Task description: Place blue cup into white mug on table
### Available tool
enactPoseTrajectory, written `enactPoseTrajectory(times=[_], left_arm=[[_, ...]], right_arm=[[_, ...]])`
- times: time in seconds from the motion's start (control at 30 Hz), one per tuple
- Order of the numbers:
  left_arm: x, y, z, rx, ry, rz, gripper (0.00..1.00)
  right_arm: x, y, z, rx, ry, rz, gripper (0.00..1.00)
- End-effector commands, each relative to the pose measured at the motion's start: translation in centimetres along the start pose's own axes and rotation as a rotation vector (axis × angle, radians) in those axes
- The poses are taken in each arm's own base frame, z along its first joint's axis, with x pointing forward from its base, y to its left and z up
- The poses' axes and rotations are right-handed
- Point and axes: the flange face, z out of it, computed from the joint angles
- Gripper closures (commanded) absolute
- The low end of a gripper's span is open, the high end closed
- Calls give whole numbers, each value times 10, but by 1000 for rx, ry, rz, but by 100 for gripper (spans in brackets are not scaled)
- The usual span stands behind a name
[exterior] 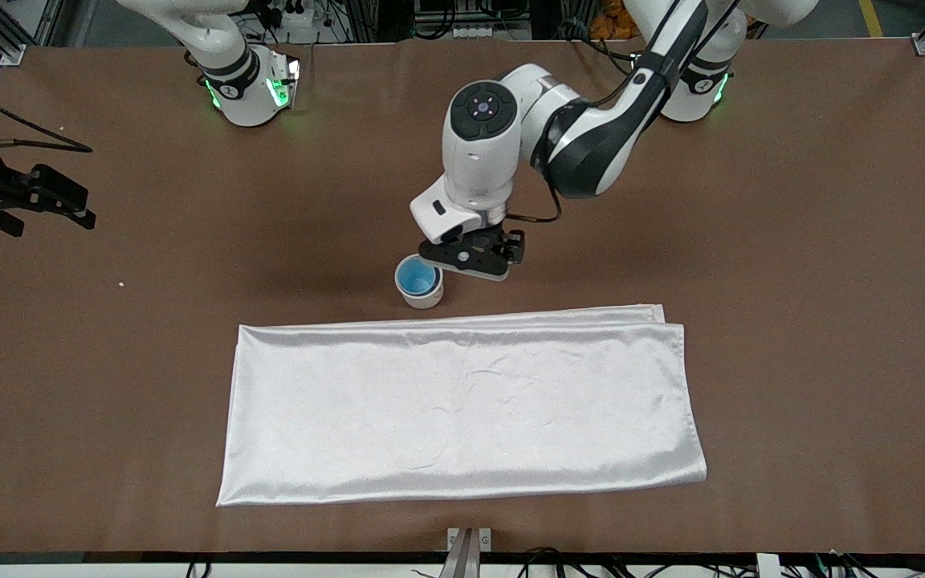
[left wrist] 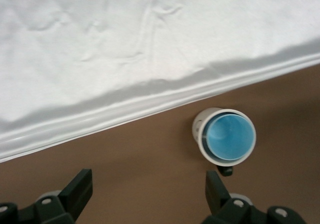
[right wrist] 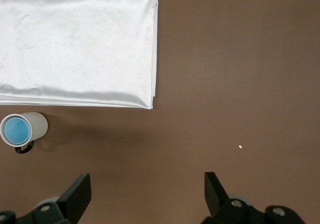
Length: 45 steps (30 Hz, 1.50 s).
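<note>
The blue cup sits inside the white mug, which stands upright on the brown table, a little farther from the front camera than the white cloth. My left gripper hovers open and empty just beside the mug, toward the left arm's end. In the left wrist view the cup fills the mug, whose dark handle points at one finger; the gripper holds nothing. My right gripper waits open at the right arm's end; its wrist view shows the mug and the cup.
A shiny white satin cloth lies folded flat across the middle of the table, nearer the front camera than the mug. Both arm bases stand along the table's edge farthest from the front camera. A small white crumb lies toward the right arm's end.
</note>
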Motion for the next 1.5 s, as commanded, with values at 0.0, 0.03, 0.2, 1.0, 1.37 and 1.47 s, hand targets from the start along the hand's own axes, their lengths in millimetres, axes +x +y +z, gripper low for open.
enactPoseTrajectory(times=[0.0, 0.03, 0.2, 1.0, 1.37, 1.47], left_arm=[[8, -49, -42, 72, 28, -57, 0], [9, -57, -51, 76, 35, -65, 0], [14, -90, -82, 94, 49, -115, 0], [30, -328, -171, 127, 49, -311, 0], [27, -397, -171, 125, 25, -332, 0], [25, -406, -170, 118, 19, -329, 0]], right_arm=[[0, 2, -4, 21, -1, 20, 0], [-1, 2, -4, 22, -3, 19, 0], [0, 3, -4, 22, -3, 21, 0], [-1, 8, 0, -54, -20, 15, 0], [-1, 6, 1, -53, -26, 11, 0], [0, 4, 3, -53, -27, 9, 0]])
